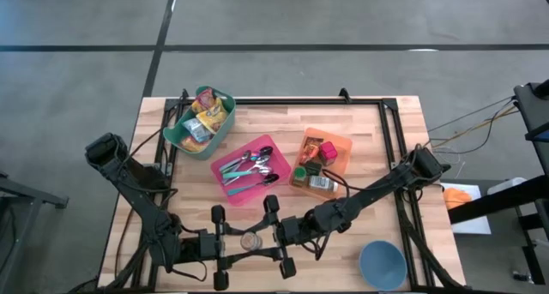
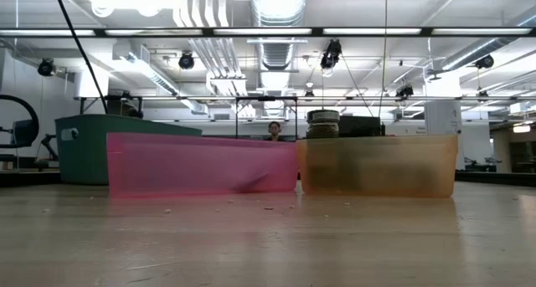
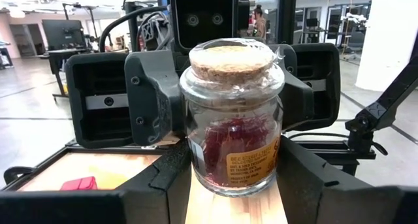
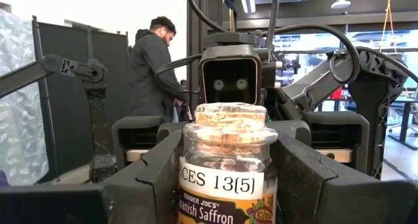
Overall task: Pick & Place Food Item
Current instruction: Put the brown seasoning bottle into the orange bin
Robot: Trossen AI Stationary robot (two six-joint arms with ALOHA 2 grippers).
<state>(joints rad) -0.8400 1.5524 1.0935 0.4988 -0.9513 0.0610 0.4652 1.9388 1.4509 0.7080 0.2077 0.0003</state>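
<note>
A small glass spice jar with a cork lid and red saffron inside hangs over the table's near middle, between both grippers. My left gripper comes at it from the table's left and is shut on it. My right gripper comes from the right and is also shut on it. The left wrist view shows the jar upright, and the right wrist view shows the jar's label. The low view shows neither gripper nor the jar. My left gripper pinches the jar's lower body between its two fingers, level, from the table's left. The jar stands upright, lifted clear of the table. My right gripper pinches the jar's body below the cork between its two fingers, about level, from the table's right, opposite the left gripper. The jar stays upright between them.
A green bin with snack packs stands at the far left, a pink bin with utensils in the middle, an orange bin with food items right of it. A blue bowl sits near right. A person stands beyond the table.
</note>
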